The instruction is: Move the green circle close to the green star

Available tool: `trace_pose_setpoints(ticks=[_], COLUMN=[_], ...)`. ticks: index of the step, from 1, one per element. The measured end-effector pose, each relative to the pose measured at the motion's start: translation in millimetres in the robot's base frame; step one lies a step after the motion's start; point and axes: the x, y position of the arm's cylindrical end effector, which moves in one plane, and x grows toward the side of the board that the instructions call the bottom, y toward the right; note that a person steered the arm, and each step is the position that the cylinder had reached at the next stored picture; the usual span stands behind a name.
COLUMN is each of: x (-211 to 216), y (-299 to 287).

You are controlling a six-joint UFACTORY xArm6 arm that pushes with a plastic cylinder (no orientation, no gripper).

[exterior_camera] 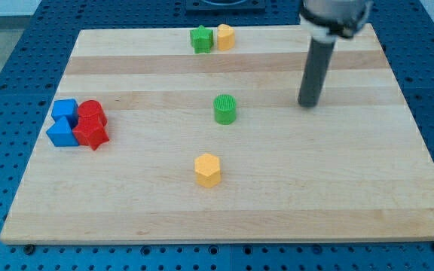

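The green circle (224, 108) stands near the middle of the wooden board (337, 188). The green star (200, 39) sits at the view's top edge of the board, touching a yellow block (224, 36) on its right. My tip (307, 104) rests on the board to the right of the green circle, about a hundred pixels away and at nearly the same height in the view. The rod rises from it toward the view's top.
A yellow hexagon block (208, 169) lies below the green circle. At the view's left, two blue blocks (64, 123) and two red blocks (91, 125) sit bunched together.
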Motion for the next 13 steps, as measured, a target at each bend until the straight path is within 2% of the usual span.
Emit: trace_pose_setpoints(ticks=[1, 2, 3, 4, 5, 6, 8, 9, 10, 11, 12, 13], x=[33.6, 24.4, -6.4, -0.9, 51.7, 37.1, -59.1, -59.1, -8.5, 19.3, -15.7, -64.3], y=[-57.4, -120.4, -164.8, -168.4, -153.1, -132.7, -180.8, -185.1, -166.2, -133.8, -118.8, -148.8])
